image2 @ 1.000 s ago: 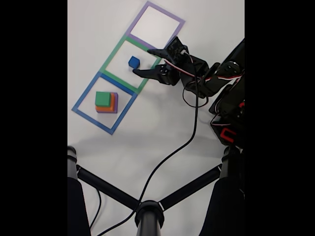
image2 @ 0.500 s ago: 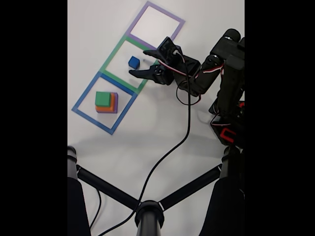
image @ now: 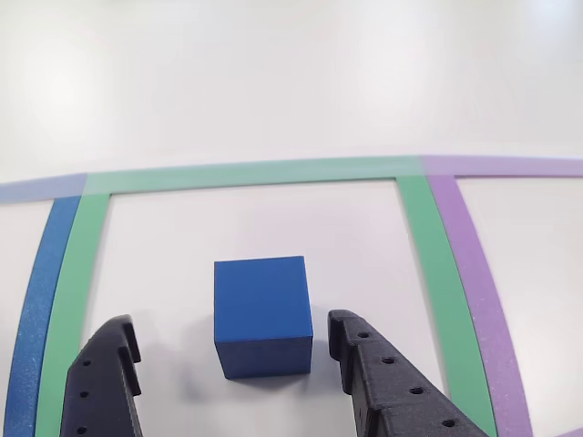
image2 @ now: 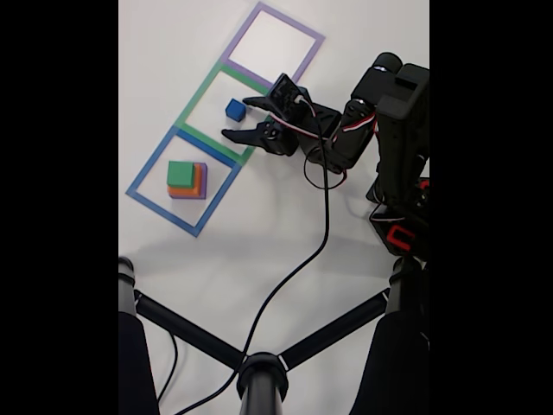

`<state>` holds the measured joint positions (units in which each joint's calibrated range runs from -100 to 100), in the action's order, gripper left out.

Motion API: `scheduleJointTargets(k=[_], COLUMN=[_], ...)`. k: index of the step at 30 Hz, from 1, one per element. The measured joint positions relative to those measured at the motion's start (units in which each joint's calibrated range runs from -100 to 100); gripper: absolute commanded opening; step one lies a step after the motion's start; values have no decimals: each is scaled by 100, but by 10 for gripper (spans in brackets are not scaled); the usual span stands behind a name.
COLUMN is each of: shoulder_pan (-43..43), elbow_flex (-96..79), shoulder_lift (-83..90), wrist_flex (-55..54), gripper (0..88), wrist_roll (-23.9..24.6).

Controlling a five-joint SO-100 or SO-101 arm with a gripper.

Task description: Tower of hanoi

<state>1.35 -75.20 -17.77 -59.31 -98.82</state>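
Other view: gripper [image: 228, 360] spread wide, holding nothing. Blue cube [image: 262, 315] sits between the two fingertips [image: 109, 350], on the table inside the green tape square [image: 419, 228], nearer the right-hand finger, touching neither. Risk: closing off-centre lets that finger shove or twist the cube before the other arrives.

Fixed view: gripper [image2: 240, 118] open, cube [image2: 235, 109] just ahead of the tips. Green block [image2: 181, 174] tops the salmon-orange [image2: 198, 181] and purple [image2: 204, 183] blocks, well apart, in the blue tape square [image2: 147, 169]. Height above the table is probably low but unclear here; a shallow reach could pinch only the near edge and slip.
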Motion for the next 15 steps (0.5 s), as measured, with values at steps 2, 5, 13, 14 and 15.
scheduleJointTargets(k=[2,5,13,14,15], shoulder_pan=[-25,-33,-57,-49,-49], elbow_flex=[52,131,279,279,279], shoulder_lift=[-68,-127,-152,-152,-152], wrist_flex=[0,0,0,0,0], gripper=[147,121,59,53,49], wrist_roll=[0,0,0,0,0])
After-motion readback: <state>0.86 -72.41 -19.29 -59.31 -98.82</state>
